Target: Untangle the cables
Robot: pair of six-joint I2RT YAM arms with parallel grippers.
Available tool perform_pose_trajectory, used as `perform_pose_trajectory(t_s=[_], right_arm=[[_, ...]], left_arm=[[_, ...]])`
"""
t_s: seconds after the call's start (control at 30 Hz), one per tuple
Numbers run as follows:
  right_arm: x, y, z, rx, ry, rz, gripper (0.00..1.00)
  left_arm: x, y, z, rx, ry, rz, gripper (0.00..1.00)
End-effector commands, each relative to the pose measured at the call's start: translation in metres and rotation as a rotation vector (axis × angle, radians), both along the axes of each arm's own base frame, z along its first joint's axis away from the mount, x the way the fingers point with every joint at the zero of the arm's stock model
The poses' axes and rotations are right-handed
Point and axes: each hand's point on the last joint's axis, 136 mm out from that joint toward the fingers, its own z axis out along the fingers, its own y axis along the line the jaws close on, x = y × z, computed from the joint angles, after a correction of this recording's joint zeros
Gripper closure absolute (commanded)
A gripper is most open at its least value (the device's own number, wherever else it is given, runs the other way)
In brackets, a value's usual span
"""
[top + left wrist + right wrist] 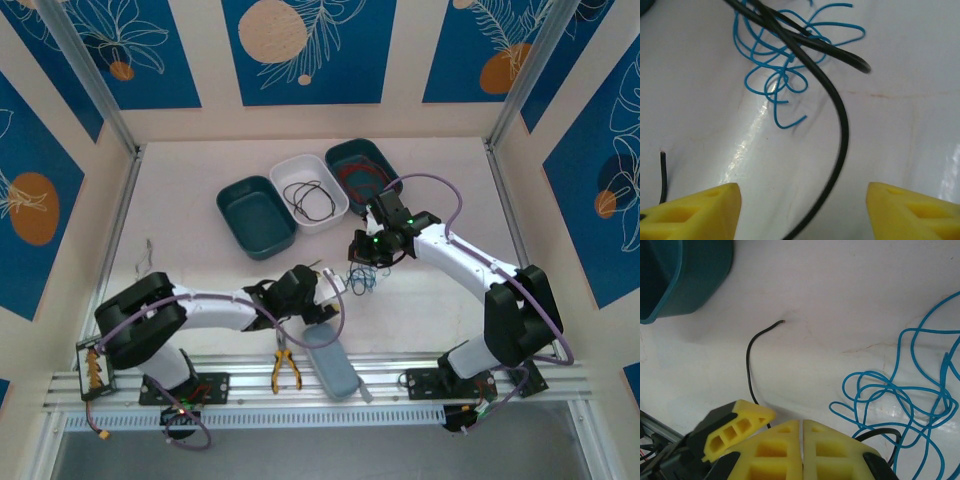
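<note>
A pale, glossy bench (pixel 200 160) carries everything, with the left arm (pixel 200 310) and the right arm (pixel 470 265) both reaching in toward its middle. At the far side three rectangular plastic bins stand in a slanted row:
- a dark teal bin (pixel 232 195) on the left
- a white bin (pixel 300 170) in the middle, holding a thin coiled black wire (pixel 308 198)
- another teal bin (pixel 345 150) on the right, holding a red cable (pixel 360 180)

Near the front edge lie a grey-blue oblong case (pixel 330 360) and, just to its left, pliers with yellow handles (pixel 285 368).

Between the two hands sits the tangle, a loose bundle of thin blue wire (pixel 360 280) crossed by a thicker black cable (pixel 842 130). In the left wrist view the blue loops (pixel 785 75) lie flat on the bench ahead of the hand. The black cable curves down from them and passes between the yellow fingers (pixel 700 210).

The left hand (pixel 802 192) is released, its fingers standing wide apart and not touching the cable. The right hand (pixel 801 422) is clenched, its yellow pads pressed together. Black cable (pixel 748 365) emerges on either side of that hand, and the blue loops (pixel 890 390) lie just to its right. The black cable is pinched there.
</note>
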Motion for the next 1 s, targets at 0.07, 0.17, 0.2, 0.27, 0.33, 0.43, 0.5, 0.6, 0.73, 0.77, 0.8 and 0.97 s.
perform_pose_trajectory(t_s=[0.07, 0.17, 0.2, 0.27, 0.33, 0.43, 0.5, 0.6, 0.73, 0.77, 0.8, 0.97], right_arm=[[-0.006, 0.000, 0.007, 0.034, 0.006, -0.006, 1.00], [-0.005, -0.002, 0.009, 0.034, 0.000, -0.009, 1.00], [-0.005, -0.002, 0.010, 0.031, -0.002, -0.008, 1.00], [-0.005, -0.004, 0.011, 0.030, -0.008, -0.013, 1.00], [-0.004, -0.005, 0.012, 0.031, -0.012, -0.018, 1.00], [-0.005, -0.005, 0.012, 0.038, -0.016, -0.021, 1.00], [-0.005, -0.006, 0.012, 0.037, -0.019, -0.024, 0.98], [-0.006, -0.007, 0.015, 0.038, -0.036, -0.022, 0.87], [-0.009, -0.014, 0.024, 0.026, -0.089, -0.027, 0.70], [-0.009, -0.016, 0.026, 0.022, -0.104, -0.032, 0.68], [-0.010, -0.019, 0.029, 0.016, -0.120, -0.037, 0.66], [-0.014, -0.033, 0.036, -0.007, -0.148, -0.072, 0.62]], left_arm=[[0.017, -0.003, 0.002, 0.003, -0.071, 0.064, 0.54], [0.016, -0.004, 0.001, 0.015, -0.057, 0.059, 0.69], [0.016, -0.004, 0.004, 0.006, -0.056, 0.064, 0.74], [0.017, -0.002, 0.009, -0.014, -0.065, 0.074, 0.81], [0.018, 0.000, 0.015, -0.030, -0.077, 0.089, 0.90], [0.018, 0.001, 0.021, -0.048, -0.081, 0.100, 1.00], [0.018, 0.002, 0.025, -0.064, -0.079, 0.107, 1.00], [0.017, 0.002, 0.034, -0.090, -0.080, 0.110, 1.00], [0.019, 0.005, 0.046, -0.096, -0.082, 0.134, 1.00], [0.021, 0.005, 0.049, -0.097, -0.082, 0.144, 1.00], [0.021, 0.005, 0.053, -0.098, -0.082, 0.145, 1.00], [0.015, 0.000, 0.077, -0.144, -0.078, 0.109, 1.00]])
